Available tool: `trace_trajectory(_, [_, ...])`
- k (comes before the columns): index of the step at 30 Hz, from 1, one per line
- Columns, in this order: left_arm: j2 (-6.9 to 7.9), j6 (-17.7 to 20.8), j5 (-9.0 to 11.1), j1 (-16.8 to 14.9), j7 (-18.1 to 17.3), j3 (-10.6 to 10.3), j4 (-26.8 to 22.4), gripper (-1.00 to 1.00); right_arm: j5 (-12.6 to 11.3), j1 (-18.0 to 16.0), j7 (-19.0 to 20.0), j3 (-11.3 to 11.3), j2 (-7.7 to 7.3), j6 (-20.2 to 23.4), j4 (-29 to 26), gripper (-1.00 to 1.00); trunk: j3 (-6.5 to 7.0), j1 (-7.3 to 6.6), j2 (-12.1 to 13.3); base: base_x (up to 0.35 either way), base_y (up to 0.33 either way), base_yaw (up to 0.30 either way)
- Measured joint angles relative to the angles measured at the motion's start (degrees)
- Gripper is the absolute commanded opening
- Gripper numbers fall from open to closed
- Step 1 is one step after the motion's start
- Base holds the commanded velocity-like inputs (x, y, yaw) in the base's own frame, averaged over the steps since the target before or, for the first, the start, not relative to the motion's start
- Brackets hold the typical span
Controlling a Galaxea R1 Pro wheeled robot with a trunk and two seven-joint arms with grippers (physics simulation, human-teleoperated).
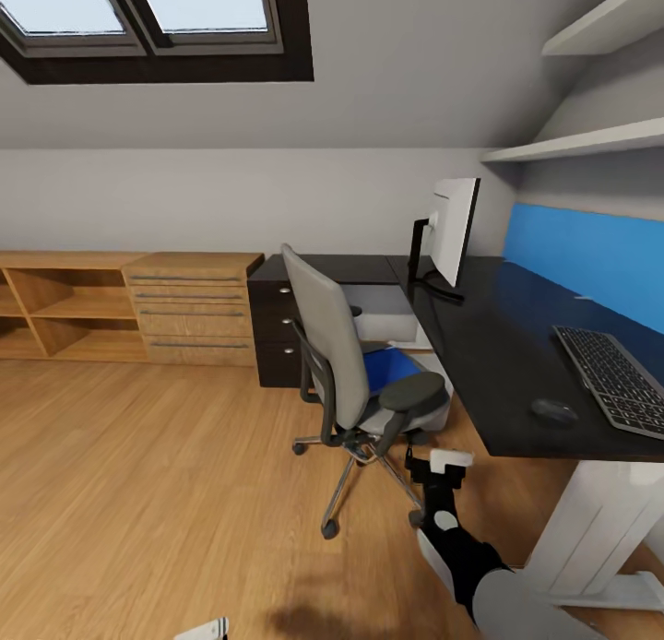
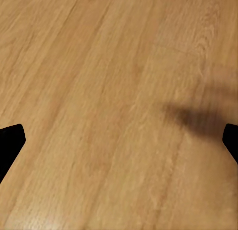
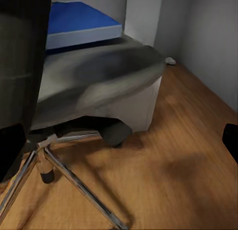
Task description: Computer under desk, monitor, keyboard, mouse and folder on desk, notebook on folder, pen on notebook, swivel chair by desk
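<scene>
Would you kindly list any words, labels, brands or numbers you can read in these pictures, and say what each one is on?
None can be read.
Keyboard: key markings too small to make out.
Monitor: seen edge-on, no brand visible.
Blue folder on the chair: plain, no label.

folder [image 1: 392, 368] blue, flat on swivel chair [image 1: 346, 363] seat | keyboard [image 1: 613, 377], mouse [image 1: 554, 411] on desk [image 1: 489, 345]

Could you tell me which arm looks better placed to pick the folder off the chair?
Right, probably: the right gripper is by the chair holding the folder, while the left wrist view faces bare floor.
</scene>
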Motion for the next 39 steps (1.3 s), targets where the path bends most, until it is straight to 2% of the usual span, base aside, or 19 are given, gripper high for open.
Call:
trace_trajectory(3, [0.05, 0.0, 0.0, 0.0, 0.0, 0.0, 0.0, 1.0, 0.0, -2.1, 0.0, 0.0, -0.74, 0.7, 0.2, 1.0, 0.0, 0.0, 0.0, 0.0, 0.0, 0.0])
trace_trajectory(7, [0.17, 0.0, 0.0, 0.0, 0.0, 0.1, -0.8, 1.0, -0.1, -5.1, 0.1, -0.1, -1.57, 0.9, 3.6, 1.0, 0.0, 0.0, 0.0, 0.0, 0.0, 0.0])
trace_trajectory(21, [0.16, 0.0, 0.1, 0.0, 0.0, 0.0, -0.9, 1.0, -0.1, -6.1, 1.3, -0.5, -1.84, 0.5, 5.5, 1.0, 0.0, 0.0, 0.0, 0.0, 0.0, 0.0])
trace_trajectory(26, [0.03, -0.1, 0.1, 0.0, 0.0, 0.0, -0.8, 1.0, -0.9, -6.1, 2.3, -0.6, -1.87, 0.5, 5.9, 1.0, 0.0, 0.0, 0.0, 0.0, 0.0, 0.0])
trace_trajectory(30, [0.04, -0.1, 0.1, 0.0, 0.0, 0.0, -0.8, 1.0, -2.2, -6.1, 2.4, -0.6, -1.97, 0.4, 6.2, 1.0, -0.72, 0.87, -1.6, 0.0, 0.0, 0.0])
trace_trajectory(39, [0.01, -0.1, 0.1, 0.0, 0.0, 0.0, -0.8, 1.0, -2.7, -6.1, 2.5, -0.6, -2.16, -0.3, 6.2, 1.0, -2.33, 2.85, -5.2, 0.0, 0.0, 0.0])
